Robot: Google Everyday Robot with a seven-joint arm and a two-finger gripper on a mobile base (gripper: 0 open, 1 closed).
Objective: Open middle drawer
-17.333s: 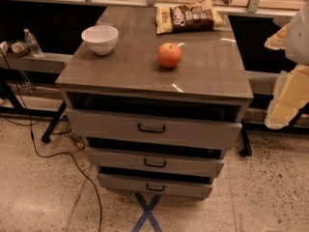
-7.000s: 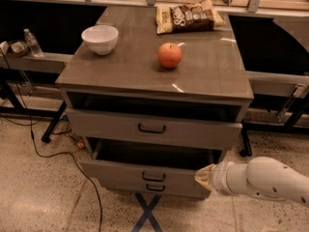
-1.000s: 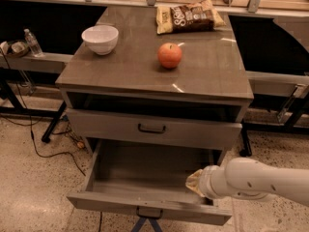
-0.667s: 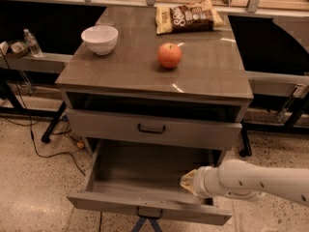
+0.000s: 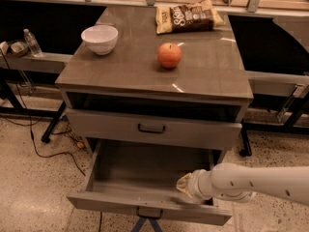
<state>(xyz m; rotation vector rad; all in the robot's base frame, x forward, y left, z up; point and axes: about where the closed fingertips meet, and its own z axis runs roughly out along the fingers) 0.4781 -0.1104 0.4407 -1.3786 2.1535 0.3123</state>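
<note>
Middle drawer [image 5: 145,170] pulled well out; task looks done. Gripper [image 5: 185,184] inside near its front right; closed.

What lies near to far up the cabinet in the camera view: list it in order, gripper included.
The gripper over the front right of the open middle drawer → top drawer handle → apple → chip bag.
</note>
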